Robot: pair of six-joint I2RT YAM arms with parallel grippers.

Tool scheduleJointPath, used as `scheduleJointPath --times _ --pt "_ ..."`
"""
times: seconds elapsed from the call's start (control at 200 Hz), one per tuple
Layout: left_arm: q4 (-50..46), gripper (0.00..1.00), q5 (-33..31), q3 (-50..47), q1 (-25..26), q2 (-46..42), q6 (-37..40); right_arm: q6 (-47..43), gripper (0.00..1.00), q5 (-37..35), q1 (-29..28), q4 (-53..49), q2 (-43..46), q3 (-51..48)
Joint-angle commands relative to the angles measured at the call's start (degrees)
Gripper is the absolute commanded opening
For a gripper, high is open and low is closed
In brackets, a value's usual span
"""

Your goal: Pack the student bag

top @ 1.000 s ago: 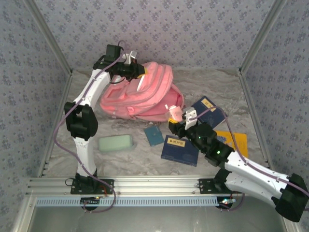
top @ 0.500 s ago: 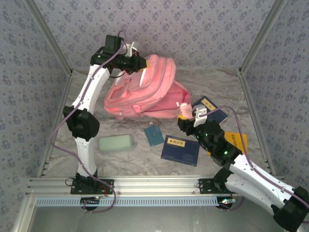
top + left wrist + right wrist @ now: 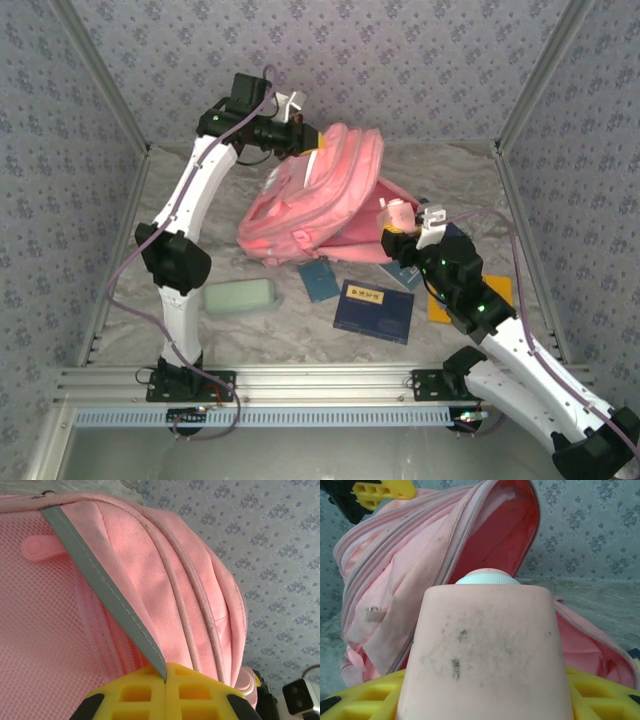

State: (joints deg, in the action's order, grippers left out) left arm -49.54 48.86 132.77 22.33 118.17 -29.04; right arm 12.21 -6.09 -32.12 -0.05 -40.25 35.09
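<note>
The student bag (image 3: 320,200), a large pink backpack, hangs tilted with its top lifted off the table. My left gripper (image 3: 316,140) is shut on the bag's grey trim strip (image 3: 105,587) at that raised top, its yellow fingers (image 3: 135,692) pressed together on it. The main compartment gapes open, showing its red-pink lining (image 3: 507,540). My right gripper (image 3: 400,224) is shut on a pale pink bottle (image 3: 484,650) with a white cap, held right in front of the opening. The left gripper's yellow fingers (image 3: 382,492) appear at the top left of the right wrist view.
On the table lie a green pencil case (image 3: 240,296), a small teal notebook (image 3: 320,280), a dark blue book (image 3: 373,311), another blue book (image 3: 402,273) partly under the right arm, and an orange book (image 3: 480,298). Patterned walls enclose the table on three sides.
The left gripper has raised the bag's top and carried it rightward, opening the compartment wider. The right gripper with the pink bottle has moved up and right toward the opening.
</note>
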Motion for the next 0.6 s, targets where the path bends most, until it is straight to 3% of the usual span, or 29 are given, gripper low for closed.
scheduleJointPath --times 0.0,0.15,0.3,0.455,0.595 --pt "6.25 0.0 6.39 -0.09 0.16 -7.66 2.74 2.05 0.06 3.1 1.06 1.73 -1.15 1.11" --pt "6.56 0.0 9.42 -1.0 -1.04 -8.66 3.35 6.49 0.04 7.78 3.83 9.06 -5.85 -1.55" --pt "7.67 0.0 13.59 -3.01 -4.52 -10.84 4.01 9.56 0.02 18.74 7.07 13.19 -16.97 2.11" --pt "10.33 0.0 17.21 -3.03 -5.5 -11.02 2.14 16.03 0.0 25.55 7.6 31.72 -28.91 3.52" --pt "10.34 0.0 19.41 -2.96 -4.93 -9.33 2.25 22.72 0.0 29.11 6.99 40.89 -39.33 8.22"
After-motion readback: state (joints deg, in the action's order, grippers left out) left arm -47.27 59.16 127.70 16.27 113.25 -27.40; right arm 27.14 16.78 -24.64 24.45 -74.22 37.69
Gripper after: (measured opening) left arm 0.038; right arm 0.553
